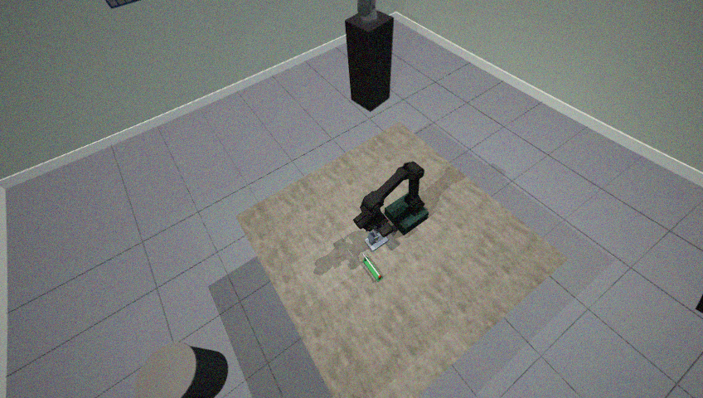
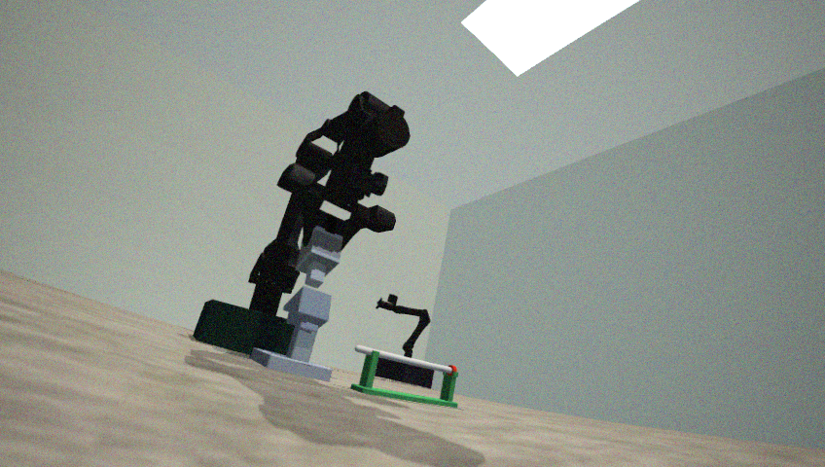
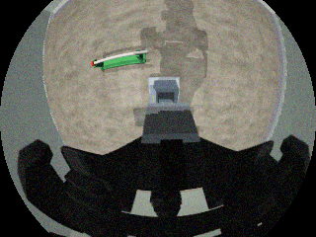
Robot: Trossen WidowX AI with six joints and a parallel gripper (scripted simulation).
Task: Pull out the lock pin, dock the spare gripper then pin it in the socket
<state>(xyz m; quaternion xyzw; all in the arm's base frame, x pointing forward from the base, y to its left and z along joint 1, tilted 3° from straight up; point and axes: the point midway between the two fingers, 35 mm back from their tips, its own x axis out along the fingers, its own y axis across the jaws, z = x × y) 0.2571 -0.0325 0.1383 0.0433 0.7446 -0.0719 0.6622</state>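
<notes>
My gripper (image 2: 327,225) (image 3: 168,138) is shut on the grey spare gripper (image 2: 320,249) (image 3: 170,124). The spare gripper hangs slightly tilted, its narrow spigot pointing down, just above the mount. The blue-grey mount (image 1: 376,243) (image 2: 309,305) (image 3: 166,85) stands on its flat base, and a small gap shows between spigot and socket in the exterior view. The socket opening looks empty in the wrist view. The white lock pin (image 1: 371,265) (image 2: 405,360) (image 3: 120,55), with a red head, lies across a green rack (image 2: 405,397) (image 3: 123,62) beside the mount, clear of the socket.
The arm's dark green base block (image 1: 414,221) (image 2: 232,327) stands close behind the mount. A black pedestal (image 1: 370,64) stands far off on the tiled floor. A second dark arm (image 2: 417,330) shows in the distance behind the rack.
</notes>
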